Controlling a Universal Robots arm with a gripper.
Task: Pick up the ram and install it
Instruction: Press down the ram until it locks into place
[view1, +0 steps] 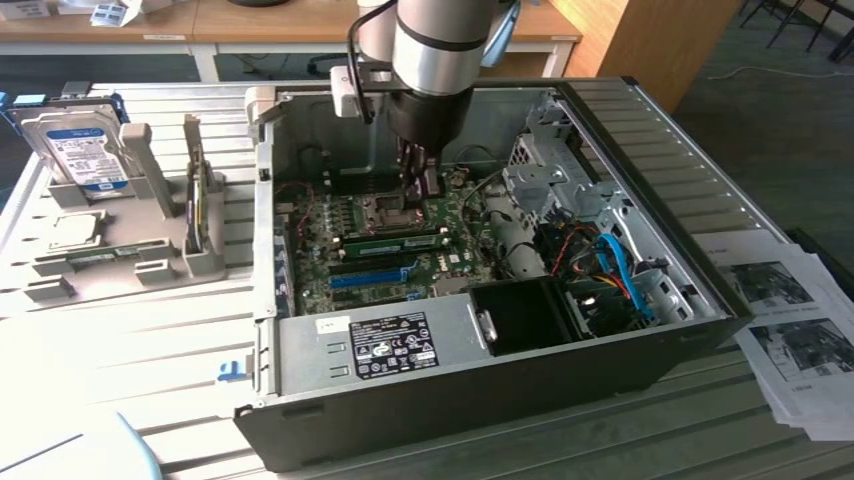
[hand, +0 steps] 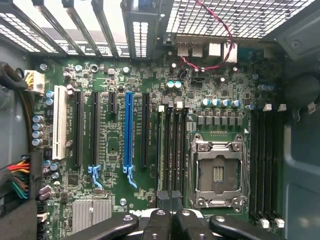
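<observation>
The ram (view1: 395, 241), a long thin green circuit-board stick, lay in a slot on the green motherboard (hand: 112, 150) inside the open black and grey computer case (view1: 441, 345). It sat just beside the silver processor socket (hand: 218, 172) and near the long bright blue plastic slot (view1: 367, 278). The dark metal gripper (view1: 422, 190) hung over the board close above the ram, its fingers (hand: 159, 222) pressed together with nothing between them (whether the tips touched the stick could not be told).

Red, yellow and blue cables (view1: 607, 265) were bundled in the case toward the exterior view's right. The case lay on its side on a pale slatted table (view1: 147, 330). On the exterior view's left, well apart from the ram, a grey plastic fixture (view1: 147, 215) held a boxy silver hard drive with a blue-white label (view1: 83, 150) upright. Printed sheets of paper (view1: 787, 320) lay on the exterior view's right of the case. Behind the table stood wooden desks (view1: 267, 25) and a wooden cabinet (view1: 647, 40), over a dark carpeted floor (view1: 774, 120).
</observation>
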